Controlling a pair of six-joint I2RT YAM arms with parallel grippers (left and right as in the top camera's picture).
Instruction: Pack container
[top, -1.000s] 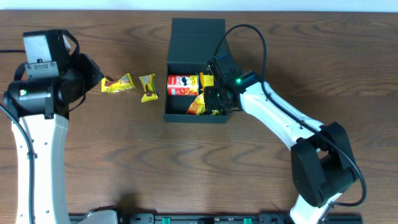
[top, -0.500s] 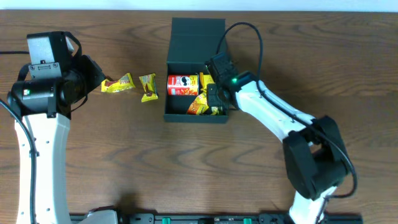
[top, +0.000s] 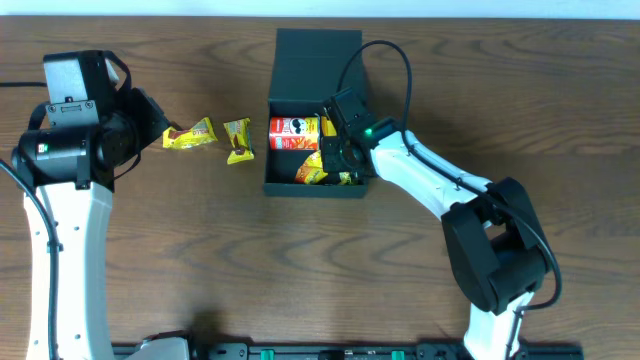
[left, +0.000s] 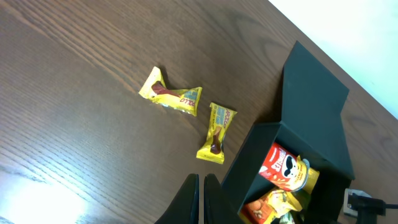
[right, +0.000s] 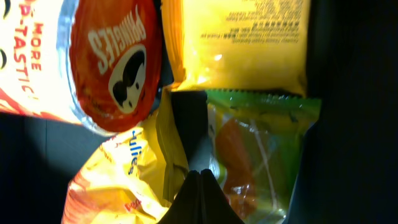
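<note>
Packing looks part done: the open container (top: 312, 188) sits mid-bench with the right gripper (top: 338, 152) inside, jaws together on nothing, so next the left gripper (left: 200, 186), jaws likewise together, must open over the yellow packet (top: 238, 139) just left of the container.

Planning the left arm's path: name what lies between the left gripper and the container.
Two snacks: the first yellow packet by the left gripper, the second yellow packet nearer the container. Overhead and left wrist views show both.

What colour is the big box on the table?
The box is dark teal-green; the overhead view shows it best.
</note>
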